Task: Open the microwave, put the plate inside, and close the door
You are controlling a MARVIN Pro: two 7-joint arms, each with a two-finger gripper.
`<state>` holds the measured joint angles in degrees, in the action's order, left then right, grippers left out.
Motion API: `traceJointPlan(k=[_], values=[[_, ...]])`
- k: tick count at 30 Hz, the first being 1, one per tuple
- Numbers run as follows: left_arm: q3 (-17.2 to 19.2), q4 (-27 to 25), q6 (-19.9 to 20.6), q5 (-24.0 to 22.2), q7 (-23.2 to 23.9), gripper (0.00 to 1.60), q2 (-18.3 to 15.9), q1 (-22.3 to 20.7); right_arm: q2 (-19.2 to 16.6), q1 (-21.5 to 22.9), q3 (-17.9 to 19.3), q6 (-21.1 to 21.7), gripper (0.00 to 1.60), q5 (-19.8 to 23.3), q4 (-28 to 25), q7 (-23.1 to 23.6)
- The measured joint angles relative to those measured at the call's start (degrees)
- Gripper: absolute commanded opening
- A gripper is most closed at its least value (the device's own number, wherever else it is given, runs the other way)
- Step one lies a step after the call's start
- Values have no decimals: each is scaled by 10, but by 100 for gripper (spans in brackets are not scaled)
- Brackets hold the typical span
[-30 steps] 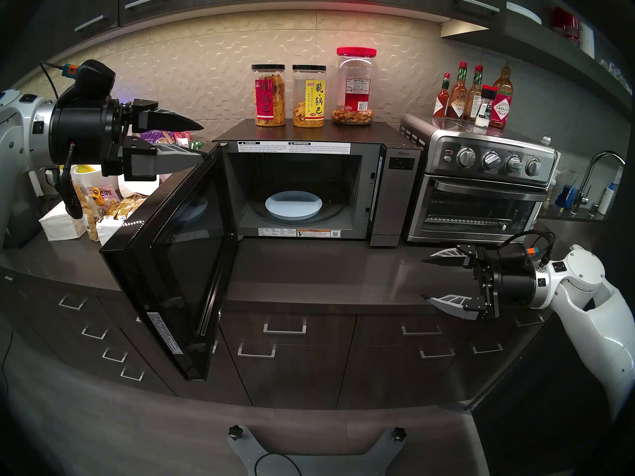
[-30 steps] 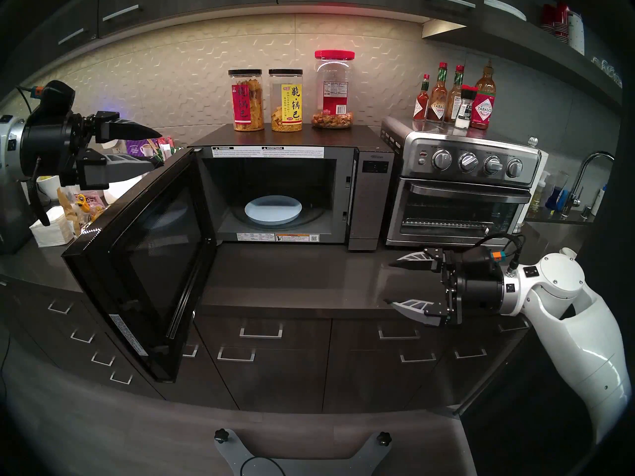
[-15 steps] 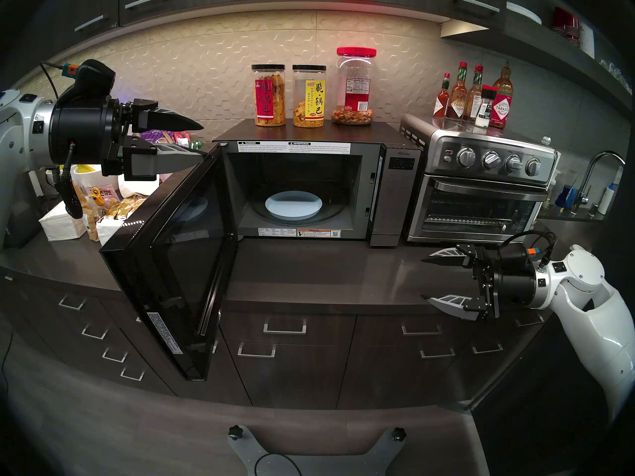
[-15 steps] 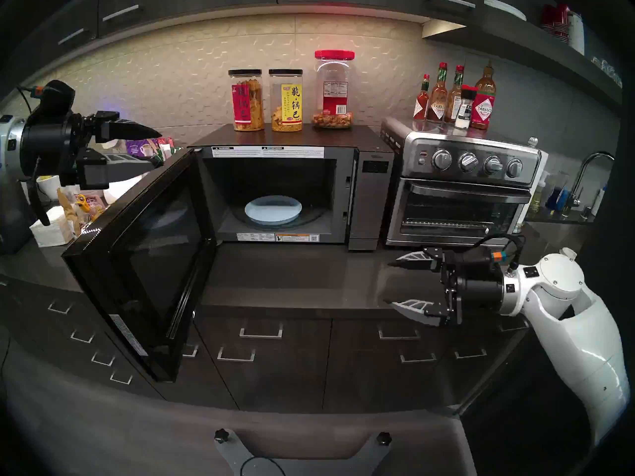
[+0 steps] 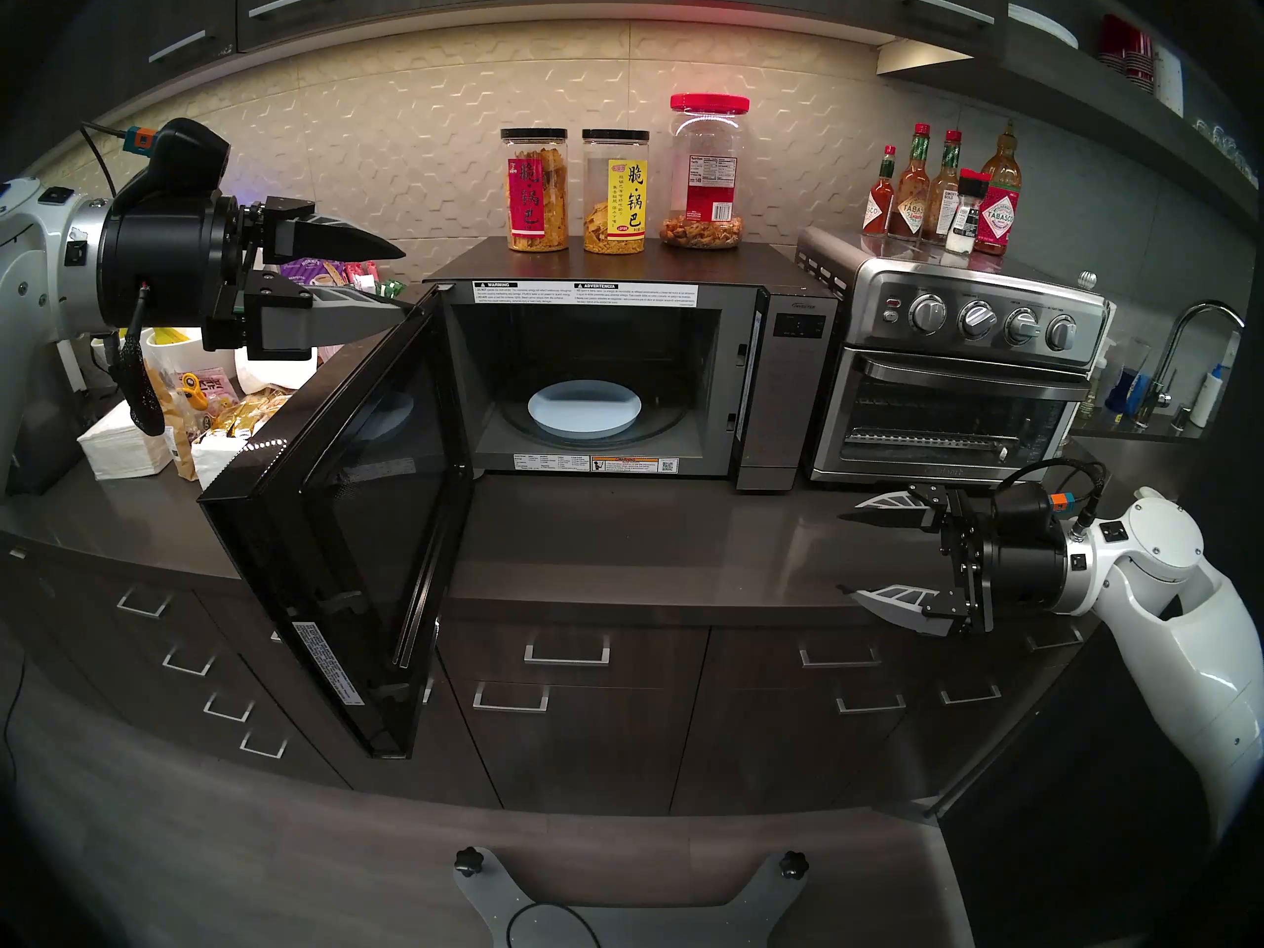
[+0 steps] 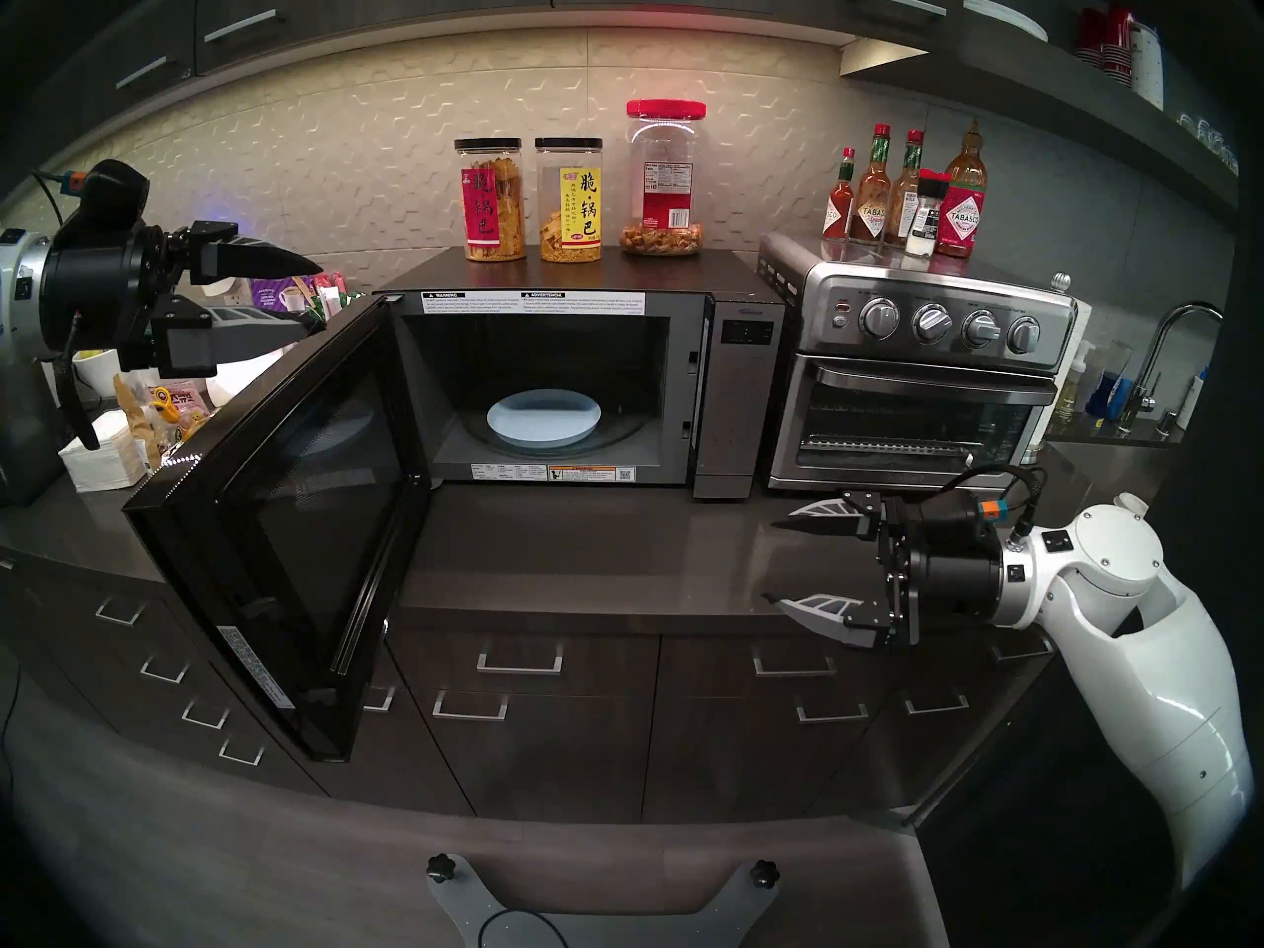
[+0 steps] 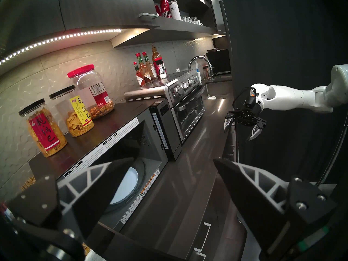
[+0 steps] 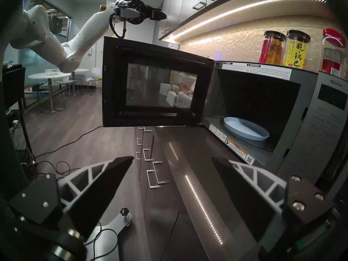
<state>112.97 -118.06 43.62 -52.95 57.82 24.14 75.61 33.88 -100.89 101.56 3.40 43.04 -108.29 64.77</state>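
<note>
plate (image 5: 585,409) sits inside the microwave (image 5: 786,392), door (image 5: 342,516) wide open, both grippers spread and empty, so closing is next: left gripper (image 5: 403,279), fingers over the door's top edge, pushes it shut.

In the head view the left gripper (image 5: 403,279) at nine o'clock points toward three, fingers spread, while the right gripper (image 5: 845,553) at four o'clock points toward nine, fingers spread.

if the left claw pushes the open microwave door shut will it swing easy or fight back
The door probably swings freely: it hangs wide open on left-side hinges. It looks rigid, a thick framed glass panel, so it shouldn't flex. The left claw, open beside its top edge, may slip on the glossy surface.
</note>
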Motion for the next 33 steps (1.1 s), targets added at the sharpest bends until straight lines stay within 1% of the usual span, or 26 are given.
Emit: traceJointPlan(k=[4, 10, 15, 18, 25, 33], values=[[-7, 6, -1, -5, -1, 160, 0, -6, 0, 0, 0, 0, 160, 0, 0, 0], [-29, 15, -5, -16, -11, 160, 0, -21, 0, 0, 0, 0, 160, 0, 0, 0], [-29, 23, -5, -31, -17, 160, 2, -35, 0, 1, 0, 0, 160, 0, 0, 0], [-24, 27, -2, -40, -20, 160, 4, -43, 0, 1, 0, 0, 160, -1, 0, 0], [-2, 33, 23, -65, -25, 160, 6, -58, 0, 1, 0, 0, 160, -1, 0, 0], [46, 37, 65, -83, -27, 160, 16, -56, 0, 1, 0, 0, 160, -1, 0, 0]])
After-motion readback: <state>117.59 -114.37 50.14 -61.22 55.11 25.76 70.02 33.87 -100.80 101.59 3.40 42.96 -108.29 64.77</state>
